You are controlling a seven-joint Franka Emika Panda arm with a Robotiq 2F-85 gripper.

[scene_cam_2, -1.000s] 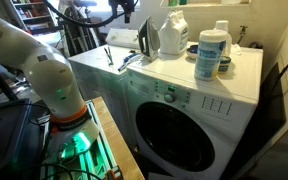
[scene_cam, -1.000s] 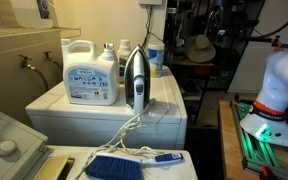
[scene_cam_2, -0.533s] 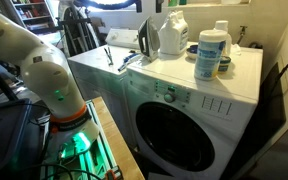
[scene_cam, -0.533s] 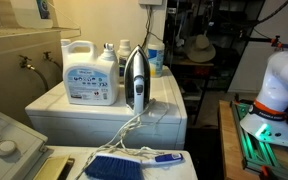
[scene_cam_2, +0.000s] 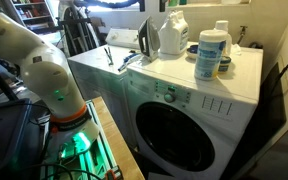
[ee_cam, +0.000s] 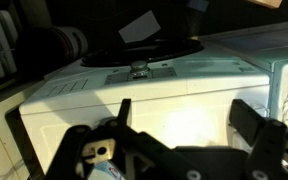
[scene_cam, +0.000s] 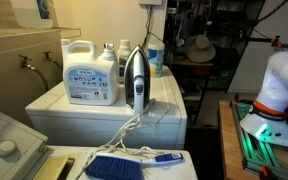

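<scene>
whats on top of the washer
An upright iron, a big detergent jug and a blue-labelled bottle. Whatever stands behind the jug is mostly hidden.

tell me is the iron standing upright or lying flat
Upright. In both exterior views the iron stands on its heel on the washer top, soleplate vertical, tip pointing up.
</scene>
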